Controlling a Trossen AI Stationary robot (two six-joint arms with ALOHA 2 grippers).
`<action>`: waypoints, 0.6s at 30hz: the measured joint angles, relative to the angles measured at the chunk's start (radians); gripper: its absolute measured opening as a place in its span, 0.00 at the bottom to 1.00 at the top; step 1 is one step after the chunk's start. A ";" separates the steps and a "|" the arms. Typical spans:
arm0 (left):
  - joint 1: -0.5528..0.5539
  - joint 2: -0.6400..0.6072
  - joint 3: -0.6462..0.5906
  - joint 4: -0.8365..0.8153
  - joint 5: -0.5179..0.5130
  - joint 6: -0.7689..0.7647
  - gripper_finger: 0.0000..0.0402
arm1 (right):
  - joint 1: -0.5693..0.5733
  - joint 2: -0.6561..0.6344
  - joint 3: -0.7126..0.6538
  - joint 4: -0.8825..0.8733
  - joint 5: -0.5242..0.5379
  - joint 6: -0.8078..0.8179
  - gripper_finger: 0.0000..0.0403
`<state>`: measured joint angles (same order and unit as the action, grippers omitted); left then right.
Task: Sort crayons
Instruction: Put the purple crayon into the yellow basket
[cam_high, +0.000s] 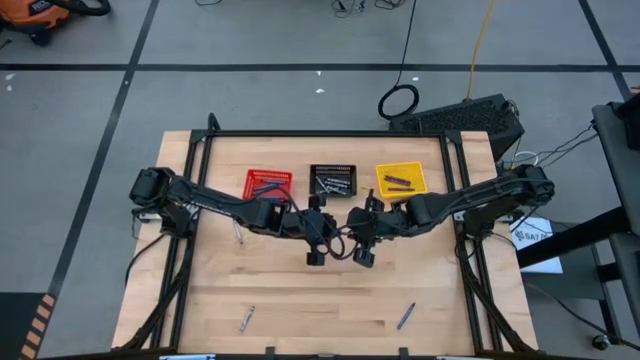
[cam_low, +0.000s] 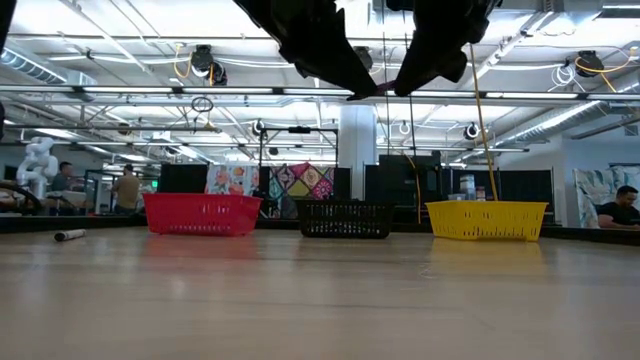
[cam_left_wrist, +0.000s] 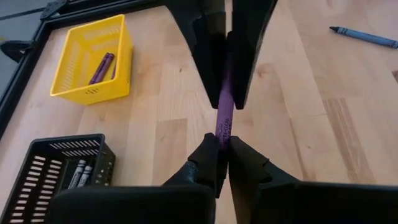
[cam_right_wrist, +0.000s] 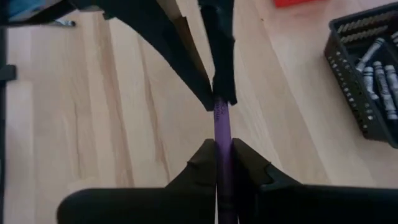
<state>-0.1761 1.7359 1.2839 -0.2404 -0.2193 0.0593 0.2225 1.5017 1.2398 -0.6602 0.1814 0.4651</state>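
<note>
Mid-handoff over the middle of the table. My left gripper (cam_left_wrist: 222, 152) and right gripper (cam_right_wrist: 222, 155) meet tip to tip in the air, with one purple crayon (cam_left_wrist: 224, 115) spanning between them. From the left wrist view the crayon runs straight out ahead of my own fingertips into the right arm's fingers; the right wrist view shows the mirror of that. Both pairs of fingers are still on it. I can't tell whether the left has begun to let go.

Handling, as I judge it: the crayon is light, stiff and thin, with a paper wrap, so friction on the pads should be fair. Wax snaps if bent, so with both arms still on it, any sideways pull or twist between them is the risk. The right's bite is well in from the crayon's end, which is safer against pivoting once it carries alone.

The yellow basket (cam_left_wrist: 93, 62), already holding purple crayons, sits ahead and off to one side of the left gripper. The black basket (cam_right_wrist: 367, 74) with grey crayons lies off to the side of the right. Loose blue crayon (cam_left_wrist: 364, 37) on the table well beyond the grippers.
</note>
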 joint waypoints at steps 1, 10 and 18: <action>0.000 0.000 0.000 0.002 -0.001 -0.001 0.07 | 0.000 0.000 0.001 -0.010 0.004 0.002 0.01; -0.001 0.000 0.000 -0.039 -0.032 -0.002 0.22 | -0.004 0.000 -0.001 -0.268 0.123 0.067 0.01; -0.022 0.000 0.000 -0.246 -0.043 -0.088 0.22 | -0.072 -0.003 -0.001 -0.581 0.287 0.199 0.01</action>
<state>-0.1982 1.7359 1.2835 -0.4863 -0.2627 -0.0290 0.1502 1.4982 1.2385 -1.2415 0.4682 0.6643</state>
